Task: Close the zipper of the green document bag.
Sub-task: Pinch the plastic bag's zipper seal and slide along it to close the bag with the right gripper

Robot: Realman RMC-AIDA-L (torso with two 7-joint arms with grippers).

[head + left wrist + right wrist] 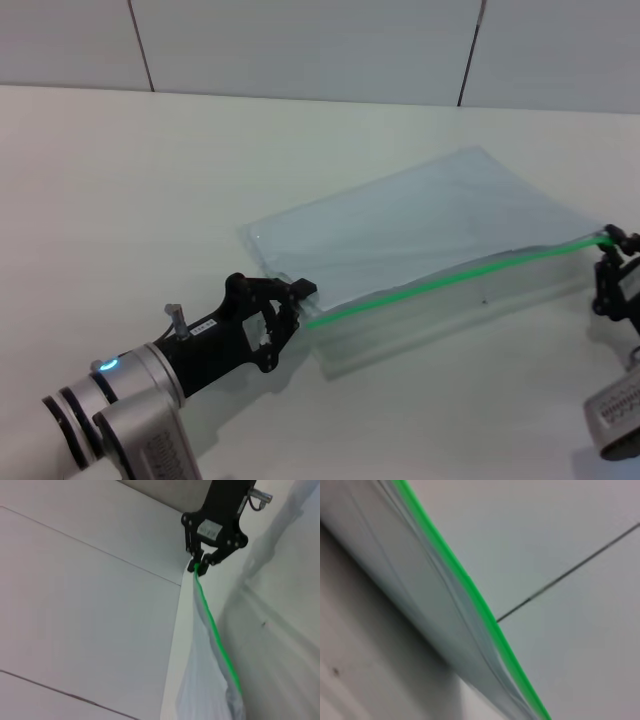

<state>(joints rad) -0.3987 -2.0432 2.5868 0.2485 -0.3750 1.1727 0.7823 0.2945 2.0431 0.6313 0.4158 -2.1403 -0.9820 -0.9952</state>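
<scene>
The green document bag (420,230) is a pale translucent pouch lying across the white table, its near long edge lifted off the surface. The bright green zipper (440,282) runs along that raised edge, stretched between my two grippers. My left gripper (300,300) is shut on the bag's near left corner, at the strip's end. My right gripper (607,240) pinches the strip's far right end. The left wrist view shows the right gripper (196,566) closed on the zipper (215,630). The right wrist view shows only the zipper (470,587), the bag, the table and the wall. I cannot make out the slider tab.
The white table (150,200) spreads wide to the left and in front of the bag. A panelled wall (300,40) with dark seams rises behind the table's far edge.
</scene>
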